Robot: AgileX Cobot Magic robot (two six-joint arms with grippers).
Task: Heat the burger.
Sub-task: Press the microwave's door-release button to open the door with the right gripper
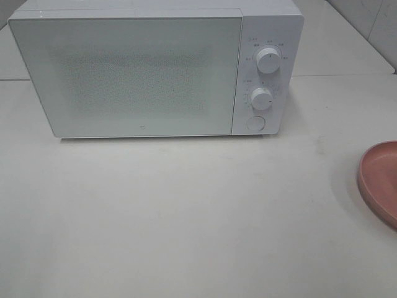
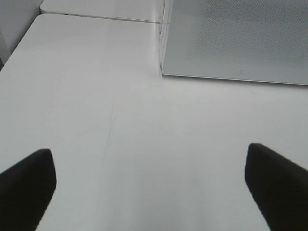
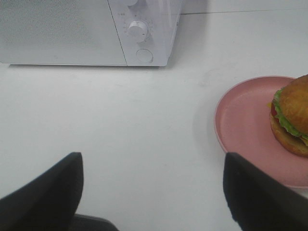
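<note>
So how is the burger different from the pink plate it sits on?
The burger is stacked in layers and stands up; the pink plate is flat and low. The burger has many colours, a golden-brown bun and green lettuce; the plate is plain pink. The plate is wider than the burger on it. Both look round.
</note>
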